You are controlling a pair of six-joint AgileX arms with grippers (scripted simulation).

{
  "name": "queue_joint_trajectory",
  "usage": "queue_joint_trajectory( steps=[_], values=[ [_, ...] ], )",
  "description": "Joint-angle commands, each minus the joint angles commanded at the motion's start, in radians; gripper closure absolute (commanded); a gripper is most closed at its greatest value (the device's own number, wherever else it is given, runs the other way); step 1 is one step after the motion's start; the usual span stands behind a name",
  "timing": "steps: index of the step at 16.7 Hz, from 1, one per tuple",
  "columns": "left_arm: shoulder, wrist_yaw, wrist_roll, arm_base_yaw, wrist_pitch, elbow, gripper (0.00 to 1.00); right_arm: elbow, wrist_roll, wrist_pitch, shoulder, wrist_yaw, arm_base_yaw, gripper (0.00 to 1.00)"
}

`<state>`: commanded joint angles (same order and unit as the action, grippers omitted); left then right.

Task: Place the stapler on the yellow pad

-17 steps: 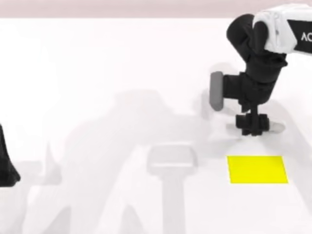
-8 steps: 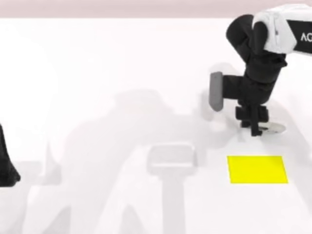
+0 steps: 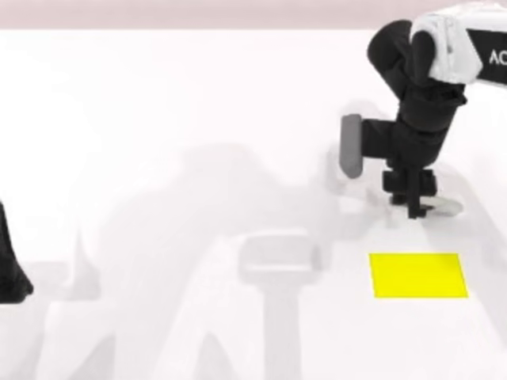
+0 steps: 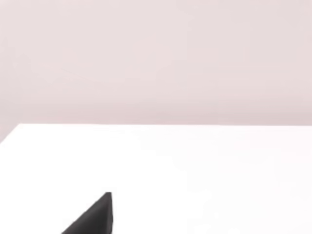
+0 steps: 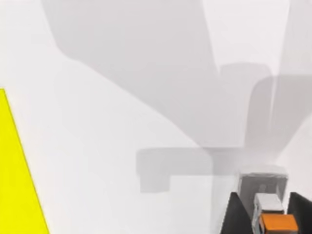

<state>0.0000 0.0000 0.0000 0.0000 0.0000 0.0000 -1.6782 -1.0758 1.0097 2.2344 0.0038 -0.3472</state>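
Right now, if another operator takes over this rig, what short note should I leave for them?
Left gripper: parked at the table's left edge, idle.
Right gripper: down over the stapler, fingers either side of it in the right wrist view; whether they are shut on it cannot be told.
Stapler: on the table, just beyond the yellow pad, not on it.
Pad: bare, at the table's right side.
Done: reach to the stapler.
Left: confirm the grasp, lift, carry to the pad, set down, release.
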Motion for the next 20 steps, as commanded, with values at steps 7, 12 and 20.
queue_joint_trajectory(
  steps=[7,12,20],
  values=[
    [0.0,0.0,0.0,0.0,0.0,0.0,0.0,-0.233,-0.003,0.297,-0.049,-0.001,-0.006,1.0],
    [0.0,0.0,0.0,0.0,0.0,0.0,0.0,-0.277,-0.002,0.344,-0.065,-0.001,-0.007,1.0],
    [0.0,0.0,0.0,0.0,0.0,0.0,0.0,-0.188,0.211,0.32,-0.09,-0.047,0.071,1.0]
  ],
)
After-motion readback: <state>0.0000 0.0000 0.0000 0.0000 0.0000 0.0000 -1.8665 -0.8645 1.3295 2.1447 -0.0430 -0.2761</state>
